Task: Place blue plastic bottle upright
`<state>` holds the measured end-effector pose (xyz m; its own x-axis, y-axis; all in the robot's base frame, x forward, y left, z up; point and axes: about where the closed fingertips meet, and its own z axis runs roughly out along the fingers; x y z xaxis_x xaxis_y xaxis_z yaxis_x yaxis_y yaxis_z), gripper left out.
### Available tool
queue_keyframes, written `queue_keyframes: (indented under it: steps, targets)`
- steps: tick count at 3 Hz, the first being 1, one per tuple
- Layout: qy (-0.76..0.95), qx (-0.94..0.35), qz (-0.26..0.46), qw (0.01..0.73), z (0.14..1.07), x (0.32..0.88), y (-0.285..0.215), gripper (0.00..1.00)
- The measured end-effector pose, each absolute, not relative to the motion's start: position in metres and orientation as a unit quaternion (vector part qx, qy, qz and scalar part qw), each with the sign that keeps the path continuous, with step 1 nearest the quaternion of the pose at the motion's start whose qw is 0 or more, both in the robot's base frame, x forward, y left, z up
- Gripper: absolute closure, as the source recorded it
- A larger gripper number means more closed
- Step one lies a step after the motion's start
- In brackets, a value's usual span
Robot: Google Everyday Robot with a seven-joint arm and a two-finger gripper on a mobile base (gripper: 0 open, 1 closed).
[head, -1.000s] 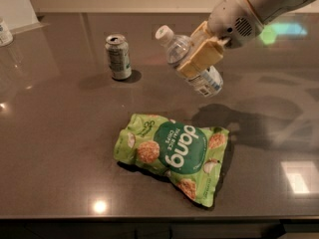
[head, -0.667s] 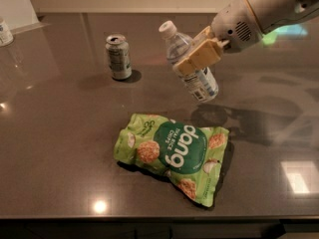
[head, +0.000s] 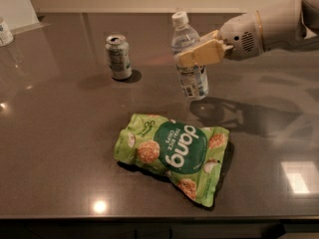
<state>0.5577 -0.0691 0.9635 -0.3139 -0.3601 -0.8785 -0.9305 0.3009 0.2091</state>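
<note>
The blue plastic bottle [head: 189, 63] is clear with a white cap and a pale blue-and-white label. It stands nearly upright, cap up and leaning slightly left, with its base at or just above the dark countertop [head: 60, 148]. My gripper [head: 199, 54] reaches in from the right and is shut on the bottle's middle, with its tan fingers [head: 202, 53] across the front of the bottle.
A silver drink can [head: 118, 56] stands left of the bottle. A green snack bag [head: 174, 153] lies flat in front of it. Another bottle [head: 5, 31] shows at the far left edge. The counter's front edge runs along the bottom.
The bottle has turned from steeply tilted to nearly upright in my gripper, and has come down towards the countertop. The can and the bag have not moved.
</note>
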Motion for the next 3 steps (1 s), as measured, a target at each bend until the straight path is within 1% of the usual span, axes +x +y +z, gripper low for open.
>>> queue_keyframes:
  steps: [1,3]
  targets:
    - [0.697,-0.431,0.395,0.415,0.963,0.566,-0.074,1.0]
    - [0.67,-0.398,0.428,0.458,0.951,0.577,-0.078,1.0]
